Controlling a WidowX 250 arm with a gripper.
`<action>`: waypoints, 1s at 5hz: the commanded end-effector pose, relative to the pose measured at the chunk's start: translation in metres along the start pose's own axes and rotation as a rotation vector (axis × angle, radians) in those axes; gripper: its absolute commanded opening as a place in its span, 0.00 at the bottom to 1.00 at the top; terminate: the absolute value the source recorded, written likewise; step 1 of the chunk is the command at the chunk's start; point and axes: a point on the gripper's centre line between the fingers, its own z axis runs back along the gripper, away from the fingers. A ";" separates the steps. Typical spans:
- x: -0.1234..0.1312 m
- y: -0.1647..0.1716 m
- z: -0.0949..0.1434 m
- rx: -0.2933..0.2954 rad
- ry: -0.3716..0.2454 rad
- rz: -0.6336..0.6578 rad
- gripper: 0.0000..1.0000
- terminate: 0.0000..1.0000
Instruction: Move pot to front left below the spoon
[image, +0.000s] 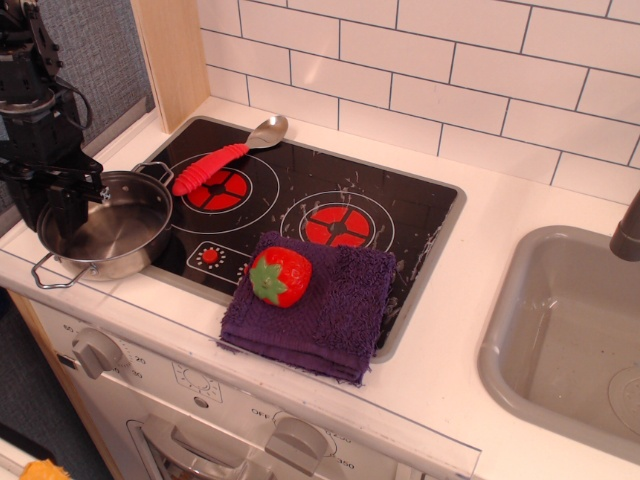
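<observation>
**Pot close to counter's front-left edge**

Pot (105, 228) sits at the stove's 8 o'clock corner, half off the glass, with the spoon (222, 157) close by toward its 1 o'clock. Gripper (58, 205) reaches down over the far-left rim, fingers apparently clenched on it. Risk: its front loop handle nears the counter's edge, so further leftward drag could tip it off, or uneven release could rock it.

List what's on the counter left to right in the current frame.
gripper → pot → spoon → strawberry on the purple cloth → sink basin
</observation>
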 end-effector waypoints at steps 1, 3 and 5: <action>-0.001 -0.012 0.041 0.052 -0.113 -0.090 1.00 0.00; -0.001 -0.028 0.047 0.068 -0.120 -0.163 1.00 0.00; -0.004 -0.035 0.061 0.041 -0.164 -0.199 1.00 0.00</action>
